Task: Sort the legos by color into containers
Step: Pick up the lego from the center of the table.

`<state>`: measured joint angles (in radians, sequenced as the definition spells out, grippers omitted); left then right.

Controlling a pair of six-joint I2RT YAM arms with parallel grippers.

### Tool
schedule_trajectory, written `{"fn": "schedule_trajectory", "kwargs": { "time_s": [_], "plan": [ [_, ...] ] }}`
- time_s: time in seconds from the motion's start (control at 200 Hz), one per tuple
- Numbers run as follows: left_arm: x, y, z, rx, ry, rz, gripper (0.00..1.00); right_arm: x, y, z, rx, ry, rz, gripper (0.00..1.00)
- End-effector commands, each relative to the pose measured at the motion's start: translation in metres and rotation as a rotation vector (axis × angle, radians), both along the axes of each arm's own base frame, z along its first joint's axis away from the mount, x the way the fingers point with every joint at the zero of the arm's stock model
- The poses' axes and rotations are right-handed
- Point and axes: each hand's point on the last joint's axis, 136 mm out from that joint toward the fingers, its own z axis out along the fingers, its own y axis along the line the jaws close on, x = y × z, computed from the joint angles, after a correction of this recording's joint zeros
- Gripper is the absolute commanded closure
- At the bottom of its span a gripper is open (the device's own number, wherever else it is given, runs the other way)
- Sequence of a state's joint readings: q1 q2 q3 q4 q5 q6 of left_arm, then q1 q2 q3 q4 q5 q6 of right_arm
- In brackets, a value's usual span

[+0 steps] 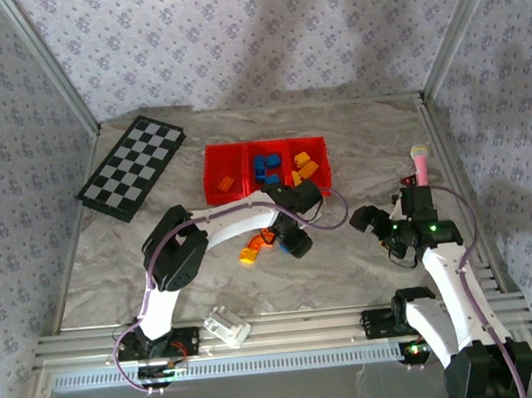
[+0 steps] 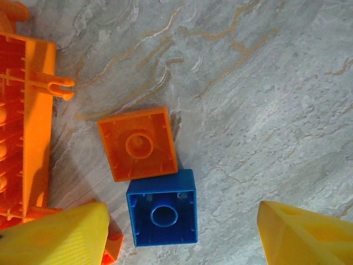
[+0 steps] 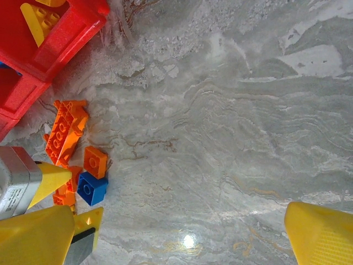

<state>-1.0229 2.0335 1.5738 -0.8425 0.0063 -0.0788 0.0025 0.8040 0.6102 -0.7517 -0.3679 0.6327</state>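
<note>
The red containers (image 1: 265, 192) stand at the table's middle back, with an orange brick in the left bin, blue ones in the middle and orange and yellow ones on the right. In front of them lies a small pile of legos (image 1: 254, 247). My left gripper (image 2: 182, 232) hangs open low over the pile. A blue brick (image 2: 162, 207) lies hollow side up between its yellow fingers (image 2: 60, 234), nearer the left one and clear of the right. An orange square brick (image 2: 138, 143) touches the blue one. My right gripper (image 3: 182, 237) is open over bare table to the right.
A long orange piece (image 2: 25, 127) lies left of the two bricks. A checkerboard (image 1: 133, 166) sits at the back left, a white block (image 1: 226, 326) near the front rail, and a pink-topped object (image 1: 420, 162) at the right. The container corner (image 3: 33, 61) holds a yellow brick (image 3: 38, 22).
</note>
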Motion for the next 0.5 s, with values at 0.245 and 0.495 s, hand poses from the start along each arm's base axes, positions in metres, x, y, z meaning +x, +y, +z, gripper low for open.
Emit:
{"fn": "schedule_trajectory", "kwargs": {
  "time_s": [0.245,0.495],
  "plan": [
    [0.007,0.016,-0.022,0.089,-0.006,0.052,0.38,-0.005,0.002,-0.003,0.014,0.024,0.002,0.00],
    [0.012,0.021,-0.027,0.104,-0.025,0.079,0.41,-0.005,0.002,-0.003,0.015,0.026,0.000,0.00]
  ]
}}
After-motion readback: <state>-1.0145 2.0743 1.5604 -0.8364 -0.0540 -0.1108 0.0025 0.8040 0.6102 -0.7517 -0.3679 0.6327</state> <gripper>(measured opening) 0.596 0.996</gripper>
